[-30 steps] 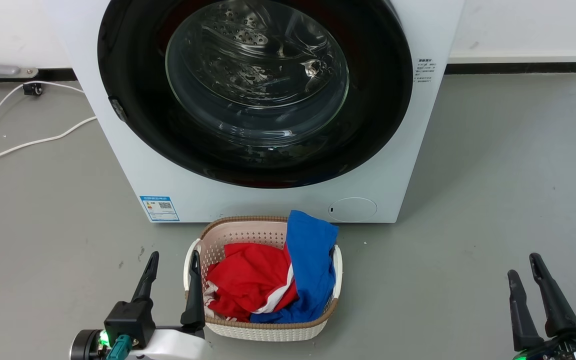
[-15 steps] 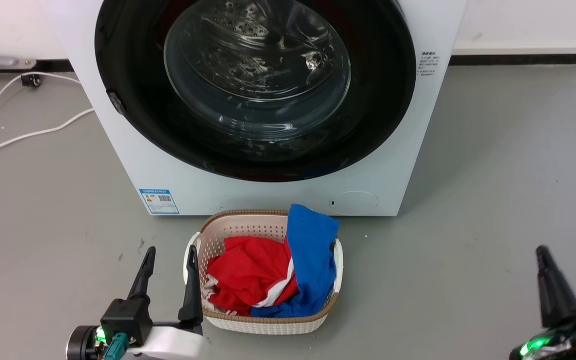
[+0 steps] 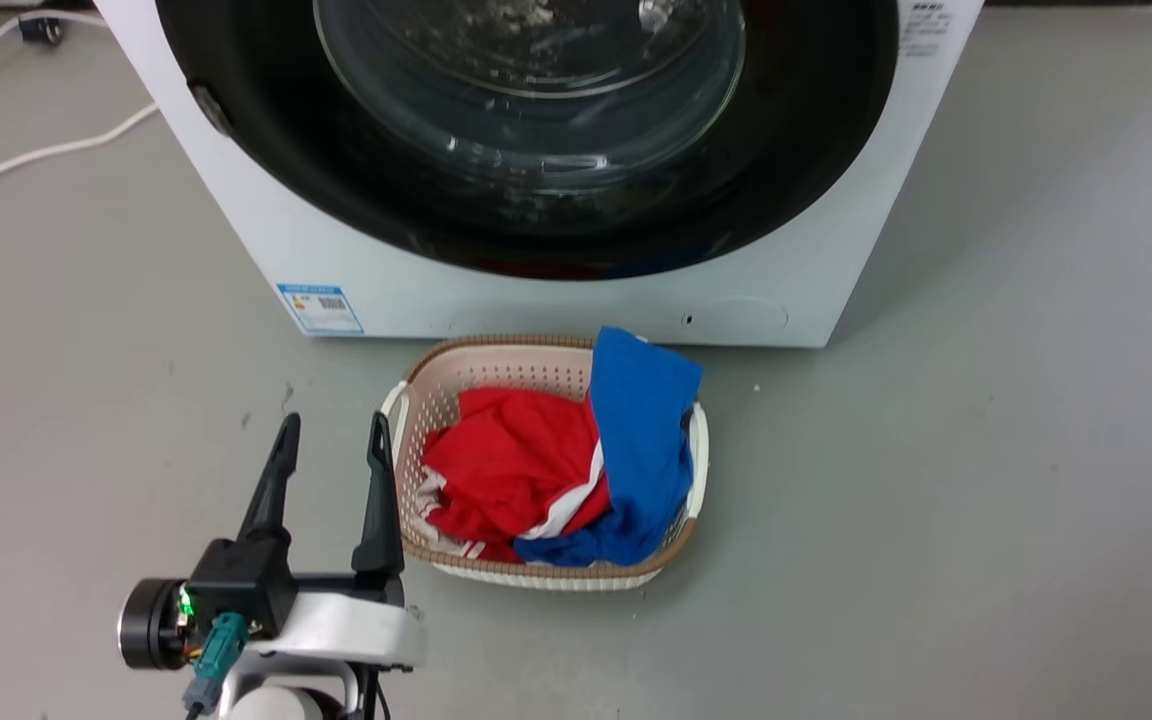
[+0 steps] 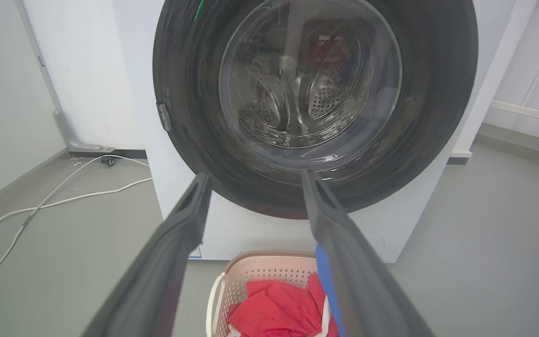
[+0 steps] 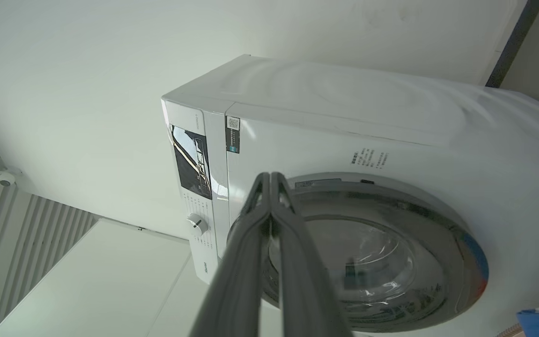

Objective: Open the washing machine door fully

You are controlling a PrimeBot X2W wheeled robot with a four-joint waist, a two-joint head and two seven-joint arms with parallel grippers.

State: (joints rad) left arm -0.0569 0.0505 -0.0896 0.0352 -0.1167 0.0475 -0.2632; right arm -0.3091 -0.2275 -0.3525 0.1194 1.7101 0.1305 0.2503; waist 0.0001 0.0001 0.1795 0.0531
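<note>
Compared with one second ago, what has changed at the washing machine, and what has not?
The right pincer, open a second ago, has shut empty and now points toward the rim of the washing machine door. The head camera moved, so that whole view shifted. Unchanged: the door is closed, the left pincer is open beside the laundry basket.

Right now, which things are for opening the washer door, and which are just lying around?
For the job:
door, shut
left gripper, open
right gripper, closed, holding nothing

Just lying about:
basket
red cloth in it
blue cloth in it
white cable on the floor
</note>
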